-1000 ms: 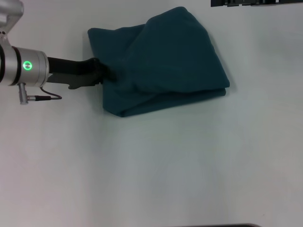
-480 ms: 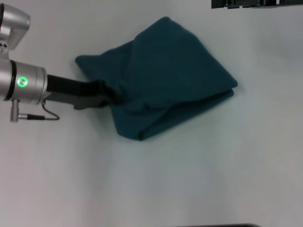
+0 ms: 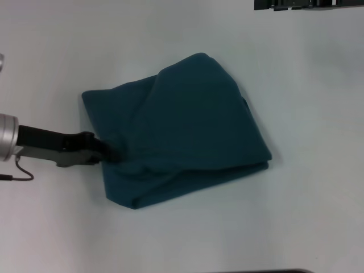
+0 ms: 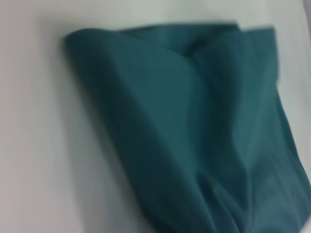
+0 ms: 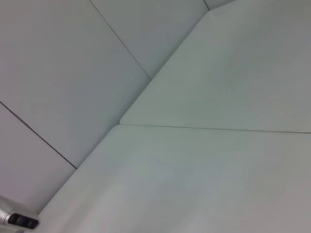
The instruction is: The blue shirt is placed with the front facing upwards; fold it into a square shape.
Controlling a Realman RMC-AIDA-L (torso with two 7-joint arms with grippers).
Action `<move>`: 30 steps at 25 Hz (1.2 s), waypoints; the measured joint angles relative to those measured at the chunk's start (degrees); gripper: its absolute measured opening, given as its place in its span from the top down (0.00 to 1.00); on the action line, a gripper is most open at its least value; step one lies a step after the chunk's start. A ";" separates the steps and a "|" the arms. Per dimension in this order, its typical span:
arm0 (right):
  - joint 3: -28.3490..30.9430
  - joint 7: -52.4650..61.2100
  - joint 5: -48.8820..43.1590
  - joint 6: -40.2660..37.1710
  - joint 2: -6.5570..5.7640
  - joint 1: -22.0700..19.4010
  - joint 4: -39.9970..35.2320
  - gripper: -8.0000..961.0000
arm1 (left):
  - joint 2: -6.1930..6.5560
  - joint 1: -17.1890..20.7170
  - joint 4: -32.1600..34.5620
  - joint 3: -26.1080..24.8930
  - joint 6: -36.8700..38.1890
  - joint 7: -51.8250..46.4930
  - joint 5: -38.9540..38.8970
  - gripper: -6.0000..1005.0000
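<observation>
1. Blue shirt (image 3: 182,128): folded into a rough, lumpy bundle, plain teal side up, lying on the white table (image 3: 239,227).
2. Left gripper (image 3: 108,154): comes in from the left edge, pinched on the bundle's near left edge; cloth bunches and creases at the grip.
3. Bulk of the shirt spreads away from the pincer, rightward and farther off.
4. Left wrist view: teal folds (image 4: 204,136) fanning out from the grip point.
5. Right gripper: partly in sight at the top right edge.

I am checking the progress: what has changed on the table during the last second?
The left gripper, now shut on the folded dark teal-blue cotton shirt, dragged it toward the robot and slightly to its left, turning it a little. The shirt stayed folded; the white table is unchanged.
</observation>
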 joint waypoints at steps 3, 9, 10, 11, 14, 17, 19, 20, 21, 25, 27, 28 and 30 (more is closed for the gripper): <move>0.02 0.00 0.00 0.01 0.00 0.12 0.02 0.02 | 0.77 -0.01 0.28 -0.11 -1.57 -0.24 0.01 0.88; 0.02 0.01 0.00 -0.03 0.00 0.00 0.08 0.02 | 1.62 -1.49 1.03 -0.17 -4.30 -0.45 0.01 0.88; 0.02 0.01 0.00 -0.03 0.00 -0.05 0.08 0.02 | 1.69 -1.63 1.18 -0.16 -4.32 -0.59 0.01 0.88; 0.02 0.01 0.00 -0.03 0.00 -0.07 0.08 0.02 | 1.84 -1.83 1.37 -0.12 -4.33 -0.82 0.01 0.88; 0.02 0.01 0.00 -0.03 0.00 -0.16 0.09 0.02 | 2.01 -1.89 1.47 -0.20 -4.20 -1.20 0.00 0.88; 0.01 0.01 0.00 -0.06 0.00 -0.25 0.09 0.02 | 2.41 -1.58 1.49 -0.70 -3.13 -1.72 -0.04 0.88; 0.01 0.01 0.00 -0.09 0.00 -0.23 0.09 0.02 | 2.57 -1.25 1.16 -0.70 -1.78 -1.82 -0.19 0.87; 0.01 0.01 0.00 -0.11 0.00 -0.20 0.09 0.02 | 2.60 -0.94 0.73 -0.71 -0.91 -1.89 -0.23 0.87; 0.01 0.01 0.00 -0.12 0.00 -0.14 0.09 0.02 | 2.56 -0.46 0.04 -0.71 0.07 -2.13 -0.22 0.86; 0.02 0.01 0.00 -0.11 0.00 0.13 0.08 0.02 | 2.72 0.27 -0.38 -0.92 0.44 -2.23 -0.11 0.85; 0.01 0.01 0.00 -0.10 0.00 0.25 0.09 0.02 | 2.86 0.76 -1.42 -2.04 0.40 -2.04 -0.08 0.78; 0.00 0.01 0.00 -0.10 0.00 0.30 0.09 0.02 | 2.90 0.93 -2.06 -2.66 0.39 -2.01 -0.08 0.74; 0.01 0.04 0.00 -0.11 0.00 0.39 0.09 0.02 | 2.58 1.86 -5.09 -5.69 0.78 -2.08 -0.46 0.67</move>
